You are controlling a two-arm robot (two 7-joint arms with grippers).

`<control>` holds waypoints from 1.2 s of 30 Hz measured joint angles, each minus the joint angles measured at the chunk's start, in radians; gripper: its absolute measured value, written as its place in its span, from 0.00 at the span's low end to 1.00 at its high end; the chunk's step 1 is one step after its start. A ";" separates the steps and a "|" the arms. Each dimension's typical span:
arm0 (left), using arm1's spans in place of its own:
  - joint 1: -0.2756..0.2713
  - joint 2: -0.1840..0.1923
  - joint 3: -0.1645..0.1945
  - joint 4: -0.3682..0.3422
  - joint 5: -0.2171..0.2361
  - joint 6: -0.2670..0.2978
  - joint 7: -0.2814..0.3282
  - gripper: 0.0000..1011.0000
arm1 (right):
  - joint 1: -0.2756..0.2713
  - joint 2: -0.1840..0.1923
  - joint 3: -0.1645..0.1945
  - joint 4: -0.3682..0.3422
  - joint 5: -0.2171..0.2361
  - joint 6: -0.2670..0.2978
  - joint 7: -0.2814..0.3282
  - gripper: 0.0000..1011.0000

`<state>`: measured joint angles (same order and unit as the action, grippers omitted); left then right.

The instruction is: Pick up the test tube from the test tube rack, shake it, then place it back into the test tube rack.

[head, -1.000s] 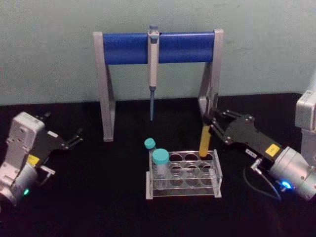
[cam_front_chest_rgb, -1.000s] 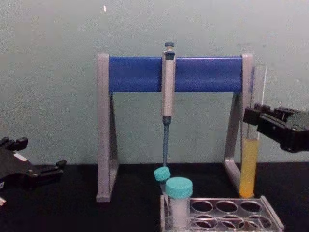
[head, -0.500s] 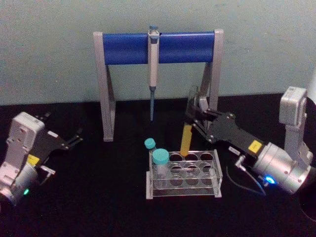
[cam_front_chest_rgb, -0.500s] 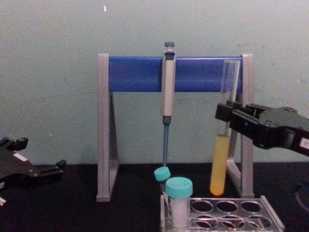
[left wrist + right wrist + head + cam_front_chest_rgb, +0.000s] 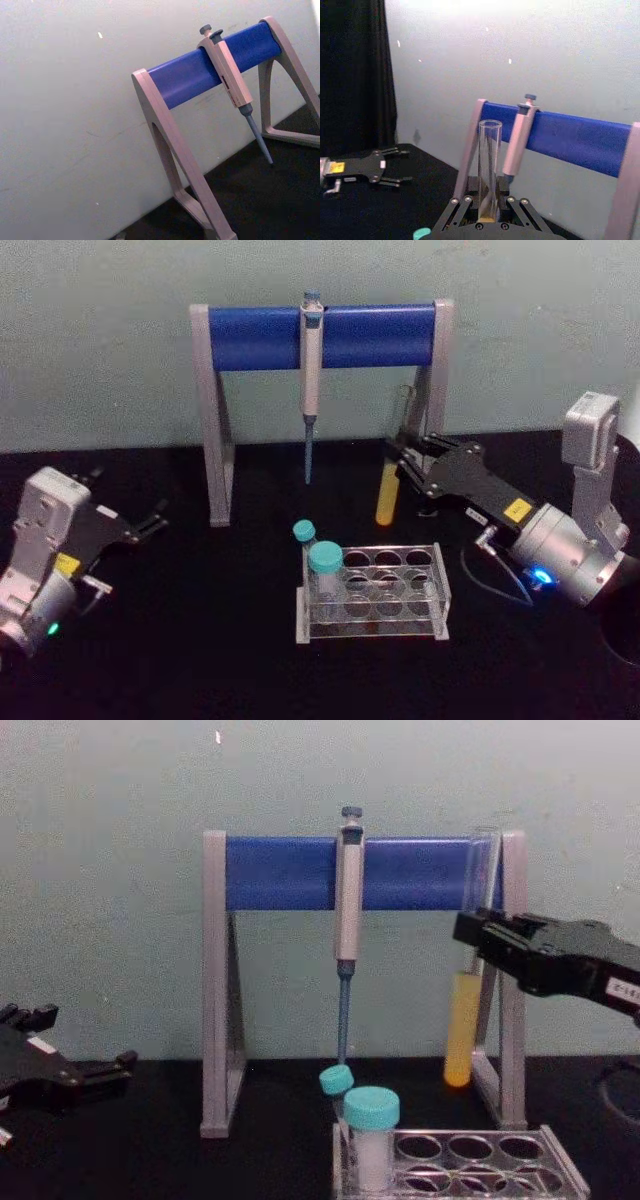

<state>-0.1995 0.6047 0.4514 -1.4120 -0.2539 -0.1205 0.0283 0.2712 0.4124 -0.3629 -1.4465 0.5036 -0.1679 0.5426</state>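
Black worktop [image 5: 200, 640], head view: right of centre, the right gripper [image 5: 403, 455] has its fingers pinching the upright test tube [image 5: 388, 495], which hangs clear of the test tube rack [image 5: 372, 592] at lower centre. The left gripper [image 5: 130, 505] rests at left with its fingers spread. Chest view: the tube's yellow base hangs above the rack's right side. Right wrist view: the tube stands between the fingers.

Yellow stickers [image 5: 517, 508] on left end effector [image 5: 155, 520] and right end effector [image 5: 398, 453], print illegible.

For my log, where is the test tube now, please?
In head view, the right end effector holds the test tube clear of the rack, by the stand's right leg.
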 joint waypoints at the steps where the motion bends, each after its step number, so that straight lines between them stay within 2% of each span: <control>1: 0.000 0.000 0.000 0.000 0.000 0.000 0.000 1.00 | -0.002 0.001 0.002 0.000 -0.001 0.000 -0.002 0.22; 22: 0.000 0.000 0.000 0.000 0.000 0.000 0.000 1.00 | -0.030 0.011 0.026 -0.028 -0.015 0.006 -0.019 0.22; 30: 0.000 0.000 0.000 0.000 0.000 0.000 0.000 1.00 | -0.070 0.033 0.046 -0.072 -0.018 0.015 -0.035 0.22; 36: 0.000 0.000 0.000 0.000 0.000 0.000 0.000 1.00 | -0.136 0.060 0.067 -0.140 -0.017 0.026 -0.051 0.22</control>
<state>-0.1995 0.6047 0.4514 -1.4120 -0.2539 -0.1205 0.0283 0.1351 0.4726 -0.2954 -1.5867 0.4868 -0.1419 0.4919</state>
